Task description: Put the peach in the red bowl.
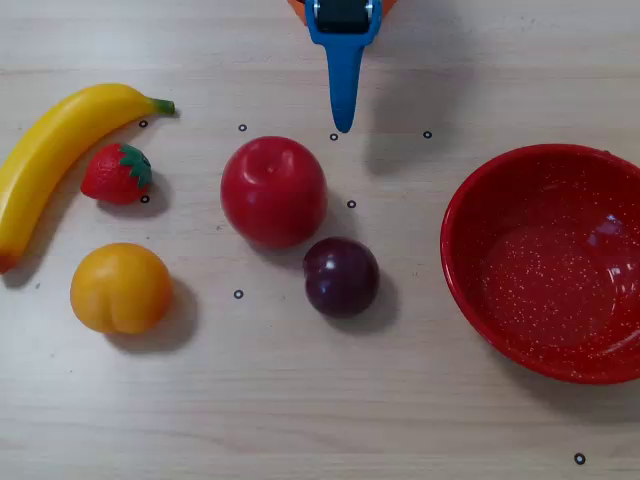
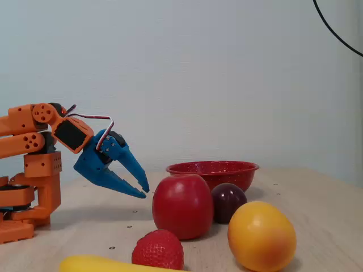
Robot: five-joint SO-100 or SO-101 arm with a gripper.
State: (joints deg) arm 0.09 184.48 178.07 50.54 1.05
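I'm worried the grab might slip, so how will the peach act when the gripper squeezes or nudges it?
The peach looks round and smooth, so it will probably roll if nudged. Its glossy skin suggests it may slide out of narrow fingers. It sits clear of the strawberry and banana, so the gripper likely has room to close around it.

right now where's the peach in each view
Overhead view: the peach sits lower left, below the strawberry and left of the red apple.
Fixed view: the peach is in the near right foreground, in front of the plum.
Shared landmark: the red apple, with the plum beside it.
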